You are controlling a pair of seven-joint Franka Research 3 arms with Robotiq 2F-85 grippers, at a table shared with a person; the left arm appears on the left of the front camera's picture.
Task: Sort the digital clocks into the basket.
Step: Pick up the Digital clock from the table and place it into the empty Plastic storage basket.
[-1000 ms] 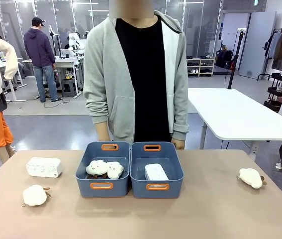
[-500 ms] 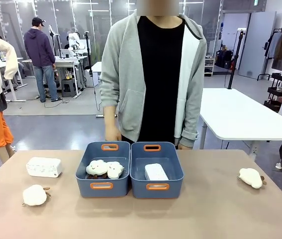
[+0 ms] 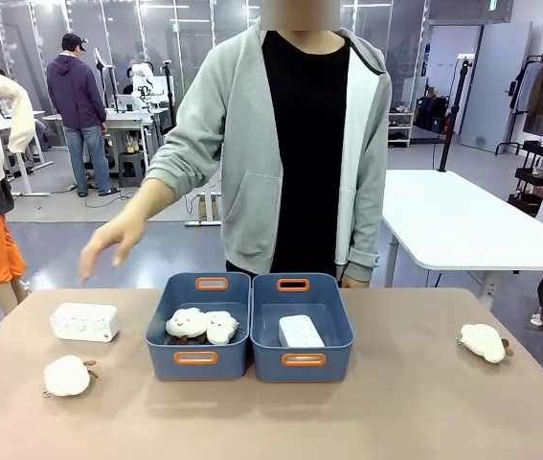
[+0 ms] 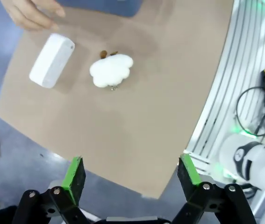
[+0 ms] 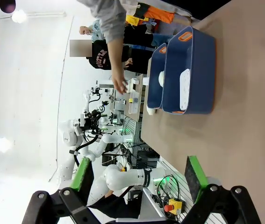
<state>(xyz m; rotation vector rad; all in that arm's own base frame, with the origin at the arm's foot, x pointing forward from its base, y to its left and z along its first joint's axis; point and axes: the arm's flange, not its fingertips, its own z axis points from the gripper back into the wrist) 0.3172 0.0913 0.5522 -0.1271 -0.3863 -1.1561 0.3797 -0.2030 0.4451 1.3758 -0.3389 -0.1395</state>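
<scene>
My left gripper and right gripper look alike: black jointed fingers with small silver screws, each tipped with a green pad. The person across from me wears an unzipped grey hooded jacket with long sleeves over a black shirt.

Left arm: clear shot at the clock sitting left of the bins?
Probably not right now. The clock lies uncovered and the left pincer is open, but the person's hand hovers over it, so a reach risks contact.
</scene>
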